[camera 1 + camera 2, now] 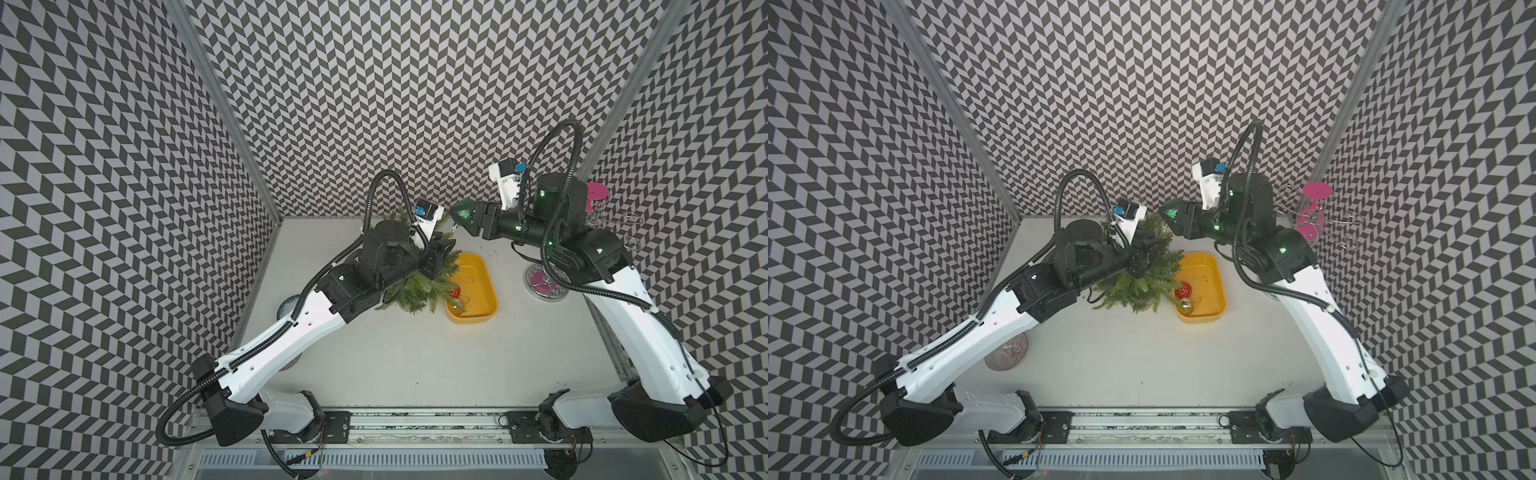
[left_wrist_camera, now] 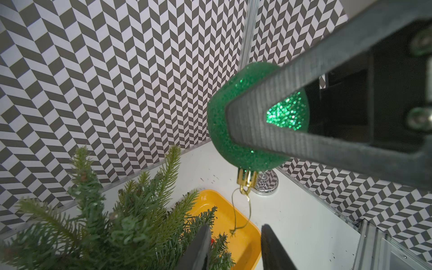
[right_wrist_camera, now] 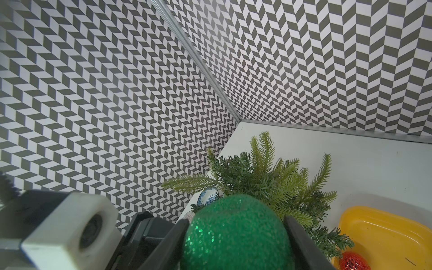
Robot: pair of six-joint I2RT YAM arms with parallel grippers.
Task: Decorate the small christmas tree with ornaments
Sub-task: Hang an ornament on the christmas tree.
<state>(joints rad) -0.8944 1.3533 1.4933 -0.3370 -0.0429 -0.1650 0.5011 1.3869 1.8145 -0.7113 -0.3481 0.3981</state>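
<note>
The green ornament (image 2: 219,126) was squeezed in the right claw (image 3: 236,221). Its thin loop (image 2: 244,210) was dangled just before the left claw (image 2: 235,228), which was spread apart, empty, beside the small christmas tree (image 2: 131,210). It was judged light and breakable, best taken by the loop.

L arm (image 1: 365,270) covers most of small christmas tree (image 1: 415,293), base hidden.

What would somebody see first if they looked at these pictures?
Probably the sparkly green ball, pinched in the right gripper up in the air near the little Christmas tree. Next comes the bright yellow tray beside the tree, with a red ball and a shiny gold ball inside. Black-and-white zigzag walls stand all around.
</note>
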